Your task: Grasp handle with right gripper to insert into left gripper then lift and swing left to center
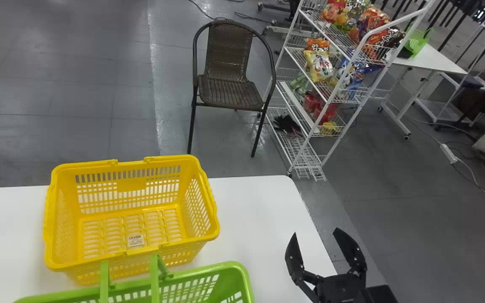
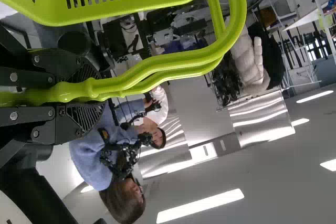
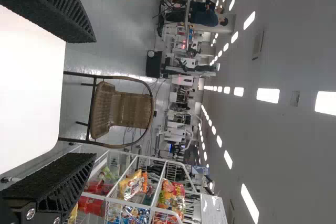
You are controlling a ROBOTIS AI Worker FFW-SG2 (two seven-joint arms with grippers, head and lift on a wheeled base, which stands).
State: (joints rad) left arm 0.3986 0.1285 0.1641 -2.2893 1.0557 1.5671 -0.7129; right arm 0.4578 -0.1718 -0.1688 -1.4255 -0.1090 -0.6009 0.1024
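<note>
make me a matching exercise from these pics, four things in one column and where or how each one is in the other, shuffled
Things
1. yellow basket
2. left gripper
3. chair
4. right gripper

Places and states
A. on the floor, beside the rack
B. open, nothing between its fingers
C. on the white table
D. closed on the green handle

Right pairs: 1-C, 2-D, 3-A, 4-B
</note>
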